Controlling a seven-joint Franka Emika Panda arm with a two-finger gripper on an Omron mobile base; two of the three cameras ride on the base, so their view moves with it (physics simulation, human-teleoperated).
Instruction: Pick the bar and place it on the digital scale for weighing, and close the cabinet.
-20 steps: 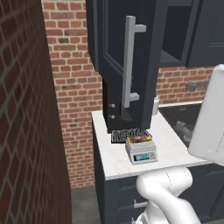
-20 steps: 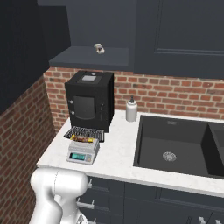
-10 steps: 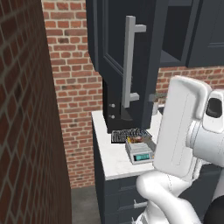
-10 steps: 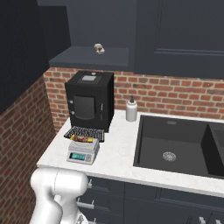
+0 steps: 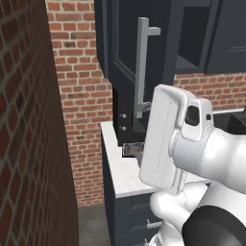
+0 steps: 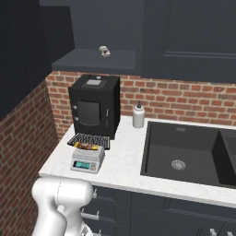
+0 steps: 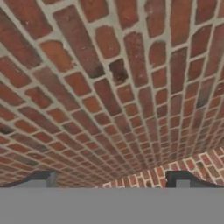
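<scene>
One small reddish-brown bar with yellowish marks (image 6: 88,147) sits flat on top of one light-grey square digital scale (image 6: 86,160), teal display facing front, on the white counter (image 6: 123,156). Right behind the scale there's one dark ribbed tray (image 6: 89,140) and one black boxy appliance (image 6: 95,106). One tall navy-grey cabinet door (image 5: 126,45) with its long grey handle (image 5: 141,67) hangs wide open. Gripper (image 7: 114,183) faces a brick wall (image 7: 109,87), two dark fingertips (image 7: 40,178) spread apart, nothing between them. One white bottle (image 6: 138,115) stands beside one black sink (image 6: 184,154).
</scene>
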